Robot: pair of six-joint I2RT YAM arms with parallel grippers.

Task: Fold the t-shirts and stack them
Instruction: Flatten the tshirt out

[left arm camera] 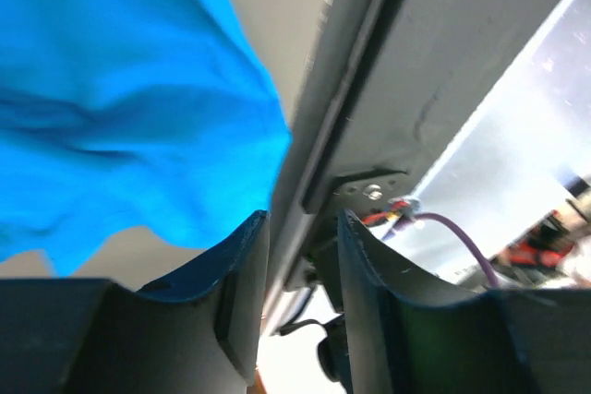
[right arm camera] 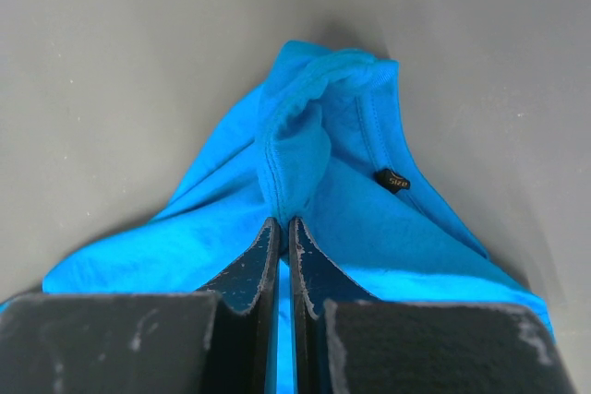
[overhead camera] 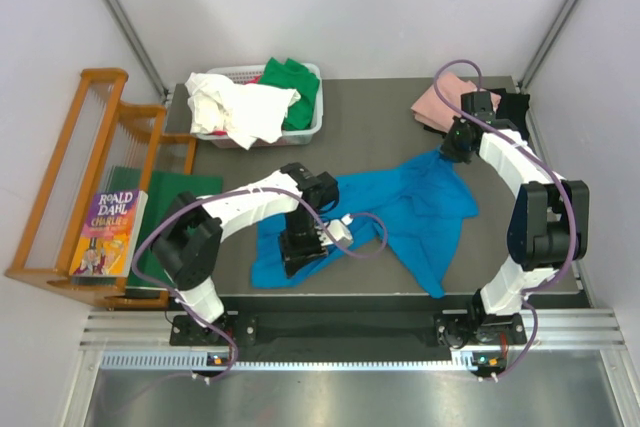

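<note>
The bright blue cloth t-shirt (overhead camera: 405, 207) lies crumpled at the centre of the dark grey table (overhead camera: 370, 117). The right gripper (right arm camera: 284, 224) is clamped on a stitched fold of it. The left gripper (left arm camera: 303, 223) stands parted and empty beside the shirt's near-left edge.

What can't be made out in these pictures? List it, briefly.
- Top view: the left gripper is hidden under its own wrist, and that arm covers part of the blue shirt.
- Top view: the right arm covers part of the pink shirt. The right wrist view cuts it off at the top edge.
- Basket: anything beneath the white shirt and green shirt is buried.
- Right wrist view: the blue shirt's label is too small to read.
</note>
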